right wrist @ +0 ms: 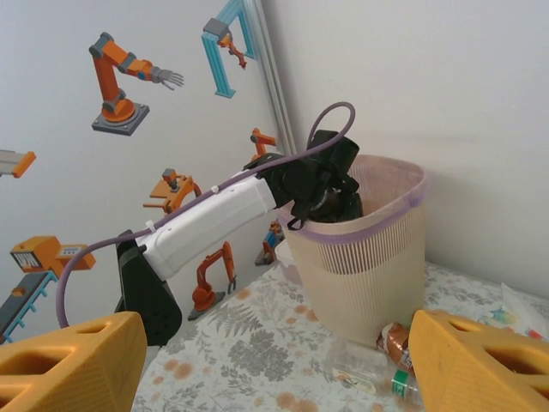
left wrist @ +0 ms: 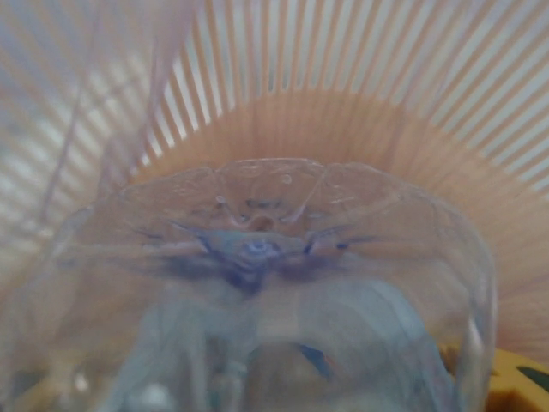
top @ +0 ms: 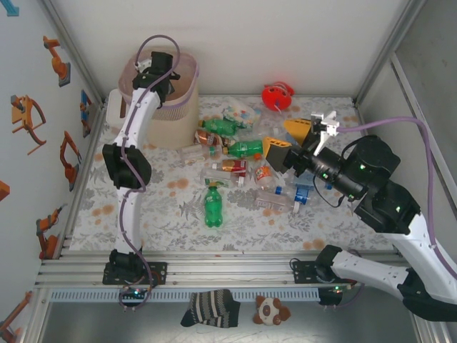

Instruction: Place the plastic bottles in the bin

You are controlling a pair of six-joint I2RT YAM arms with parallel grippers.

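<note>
Glistening clear bottle [left wrist: 257, 283] against ribbed pink bin [left wrist: 403, 120]

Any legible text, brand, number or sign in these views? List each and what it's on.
None can be read.
Labels on the small green and clear plastic bottles: too small and blurred.
Base of the clear plastic bottle in the left wrist view: no print visible.
The wall stickers: orange and blue robot drawings, no words.

The left arm [top: 131, 136] stretches up and away from its base, its wrist [top: 161, 68] bent steeply downward at the far end. The right arm [top: 389, 204] folds at the elbow and points leftward. The right gripper [top: 287, 140] holds its yellow fingers [right wrist: 73, 365] wide apart, empty.
</note>
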